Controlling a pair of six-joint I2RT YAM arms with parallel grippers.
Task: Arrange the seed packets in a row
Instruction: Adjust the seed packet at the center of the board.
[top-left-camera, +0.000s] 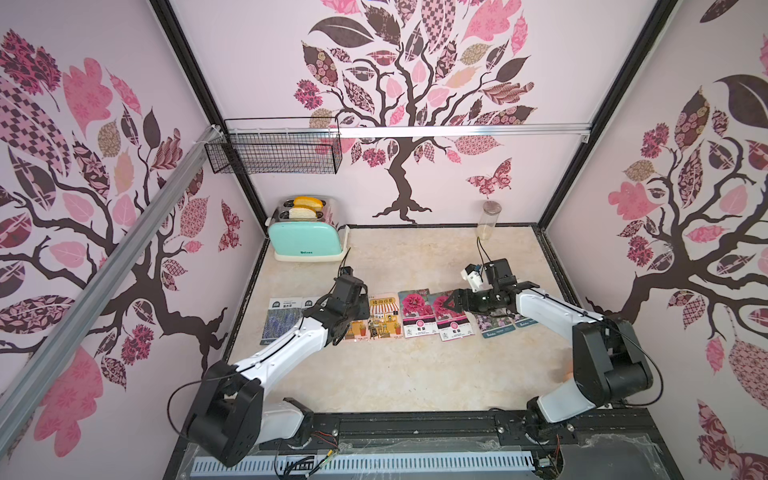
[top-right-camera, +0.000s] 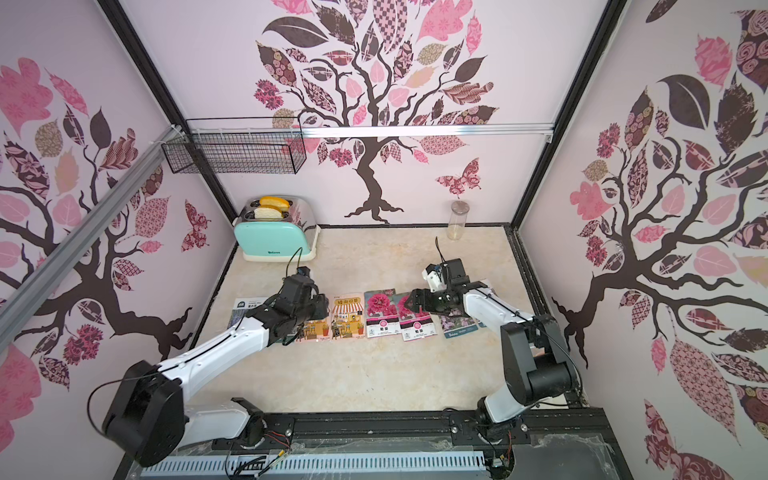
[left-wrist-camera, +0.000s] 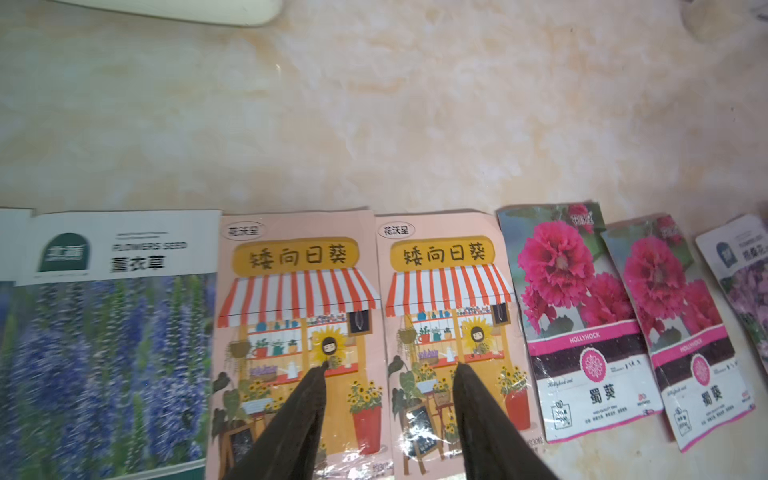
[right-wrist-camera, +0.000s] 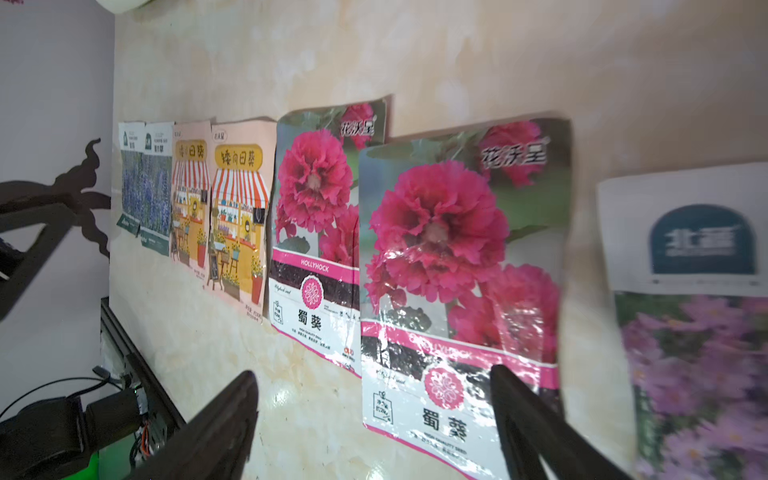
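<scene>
The seed packets lie flat in a row across the table. From the left come two blue lavender packets (top-left-camera: 279, 320), two orange shop packets (left-wrist-camera: 295, 332) (left-wrist-camera: 449, 324), two magenta bloom packets (top-left-camera: 417, 316) (top-left-camera: 451, 326) and lilac flower packets (top-left-camera: 494, 324). The right magenta packet (right-wrist-camera: 457, 270) overlaps its neighbour's edge and sits slightly nearer to me. My left gripper (left-wrist-camera: 392, 365) is open, one fingertip over each orange packet. The left arm hides most of the second blue packet in both top views. My right gripper (right-wrist-camera: 372, 371) is open over the right magenta packet's lower part.
A mint toaster (top-left-camera: 305, 232) with bread stands at the back left, and a glass jar (top-left-camera: 490, 220) at the back right. A wire basket (top-left-camera: 276, 149) hangs on the back wall. Bare marble table (top-left-camera: 395, 374) stretches between the row and the front rail.
</scene>
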